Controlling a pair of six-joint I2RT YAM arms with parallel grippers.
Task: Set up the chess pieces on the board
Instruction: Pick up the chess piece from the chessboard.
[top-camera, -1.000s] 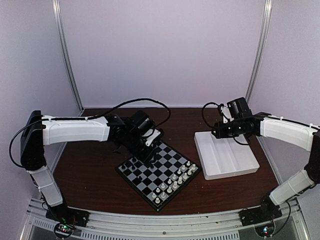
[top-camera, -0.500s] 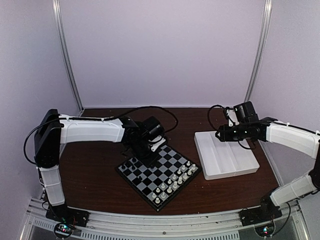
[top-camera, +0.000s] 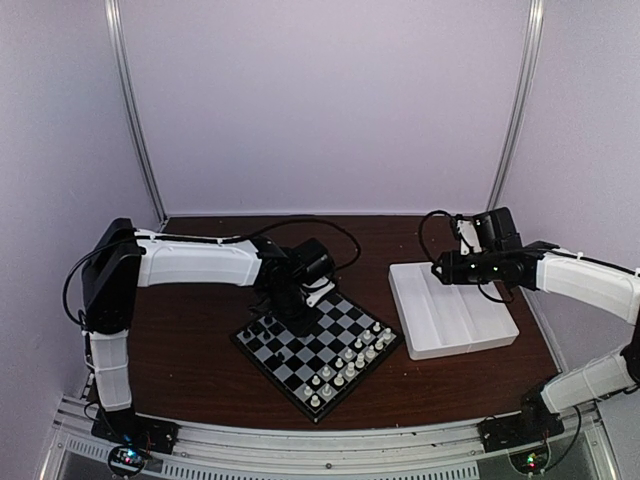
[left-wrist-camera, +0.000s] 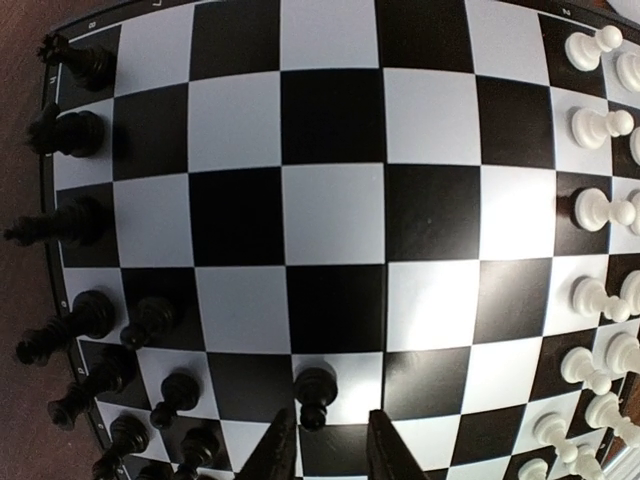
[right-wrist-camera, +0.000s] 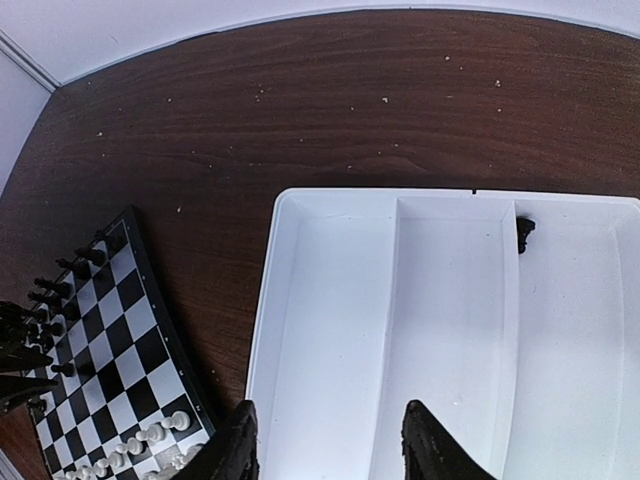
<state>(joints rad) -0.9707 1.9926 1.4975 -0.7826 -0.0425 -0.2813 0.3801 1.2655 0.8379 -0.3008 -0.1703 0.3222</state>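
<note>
- Left gripper (left-wrist-camera: 332, 418) sits low over the board (left-wrist-camera: 335, 215), on the black side; jaws slightly apart, nothing between them.
- Black pawn (left-wrist-camera: 316, 392) stands on a light square just off its tips, forward of the other black pieces (left-wrist-camera: 75, 130) along that edge.
- White pieces (left-wrist-camera: 590, 210) line the opposite edge.
- Right gripper (right-wrist-camera: 328, 405) is right of the board, over the tray (right-wrist-camera: 330, 300); jaws wide, empty.
- One black piece (right-wrist-camera: 524, 234) lies in the tray's far end.

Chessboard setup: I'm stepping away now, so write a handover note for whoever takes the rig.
Left gripper: fingers apart, empty, low over the board, a standing black pawn just ahead of them.
Right gripper: open, empty, above the white tray.
Done: several black chess pieces stand along one board edge.
To do: one black piece is in the tray; black's rows have gaps.
</note>
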